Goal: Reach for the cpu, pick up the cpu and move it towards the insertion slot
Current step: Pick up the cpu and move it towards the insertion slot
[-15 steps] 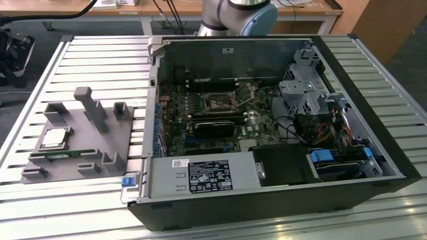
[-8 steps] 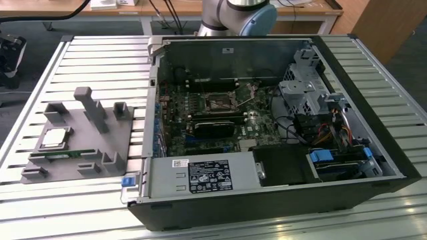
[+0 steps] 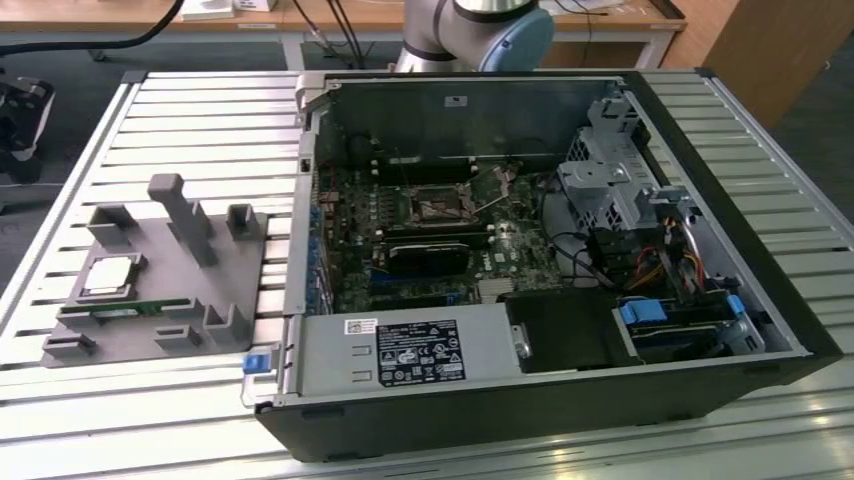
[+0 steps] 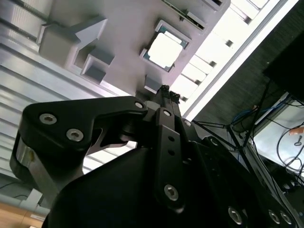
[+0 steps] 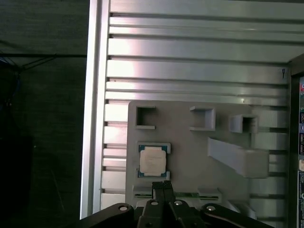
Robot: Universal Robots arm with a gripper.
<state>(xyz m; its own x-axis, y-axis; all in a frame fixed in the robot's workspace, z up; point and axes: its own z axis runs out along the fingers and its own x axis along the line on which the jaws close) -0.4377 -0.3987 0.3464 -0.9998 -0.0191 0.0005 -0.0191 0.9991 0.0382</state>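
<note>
Tool (image 5: 161, 185), seemingly closed, hangs near the cpu (image 5: 153, 160) lying flat, face up.

Soft, even light filled the exterior view. The slatted metal table (image 3: 160, 110) shone pale, while the inside of the computer case (image 3: 641, 400) lay in shade, darkest around the motherboard (image 3: 354, 230). In the second wrist view the cpu (image 4: 165, 47) glared almost white, the table slats beside it were washed out, and the gripper (image 4: 166, 90) stood as a black, underlit mass against them. In the first wrist view the slats carried bright bands of glare, and the floor (image 5: 42, 118) beyond the table edge sank nearly to black.
</note>
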